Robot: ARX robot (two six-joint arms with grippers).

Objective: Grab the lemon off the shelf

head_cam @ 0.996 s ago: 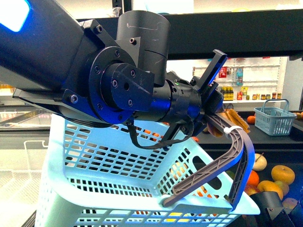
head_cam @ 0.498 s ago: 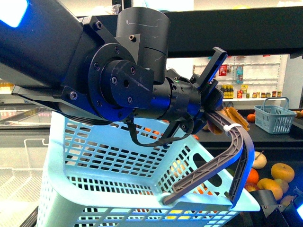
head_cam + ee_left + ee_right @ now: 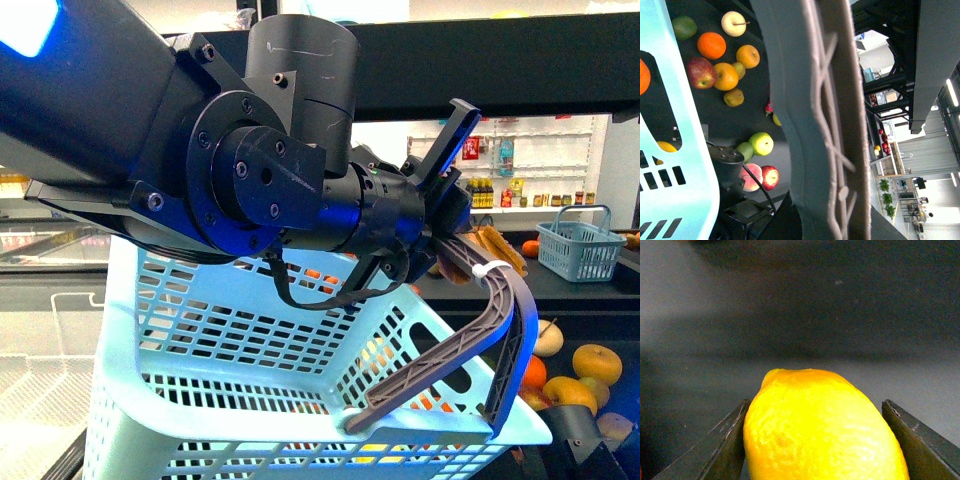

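Note:
My right gripper (image 3: 822, 442) is shut on the yellow lemon (image 3: 820, 425). A dark finger (image 3: 722, 447) shows on either side of it, above the shelf's dark tray (image 3: 800, 315). My left gripper (image 3: 452, 235) is shut on the grey-brown basket handle (image 3: 500, 320) and holds up the light blue basket (image 3: 250, 350). The handle (image 3: 820, 125) fills the left wrist view, and the left jaws themselves are hidden there. The black shelf's thick front edge (image 3: 500, 70) runs across the top of the front view. A dark part of the right arm (image 3: 580, 440) shows at the lower right.
Apples, oranges and other fruit (image 3: 725, 75) lie on the shelf tray (image 3: 740, 125) behind the basket wall (image 3: 675, 165). More fruit (image 3: 598, 365) lies at the lower right. A small blue-grey basket (image 3: 580, 250) stands on a far counter. White wall shelves of bottles (image 3: 520, 170) are behind.
The left arm and basket rose slightly a second ago and have held still since. The dark right-arm part at the lower right has shifted a little.

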